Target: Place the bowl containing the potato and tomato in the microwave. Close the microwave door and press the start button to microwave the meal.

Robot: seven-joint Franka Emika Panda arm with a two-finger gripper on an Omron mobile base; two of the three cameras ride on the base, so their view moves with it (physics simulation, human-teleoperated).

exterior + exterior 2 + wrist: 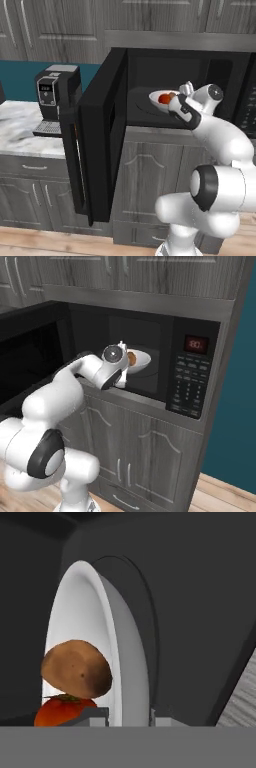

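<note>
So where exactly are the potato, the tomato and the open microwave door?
potato (77,668): hand view, middle of its brown skin.
tomato (163,99): left base view, its red side.
microwave door (102,150): left base view, inner face of the open panel.

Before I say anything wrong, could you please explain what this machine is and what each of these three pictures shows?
It is a white robot arm on a driving base, in a rendered kitchen. Two pictures come from cameras on the base, behind the arm to its left and right. The third looks along the hand itself, so it appears rolled sideways. The hand grips the rim of a white bowl holding a potato and a tomato, reaching into the open microwave. Its door is swung wide. A coffee machine stands on the marble counter.
</note>
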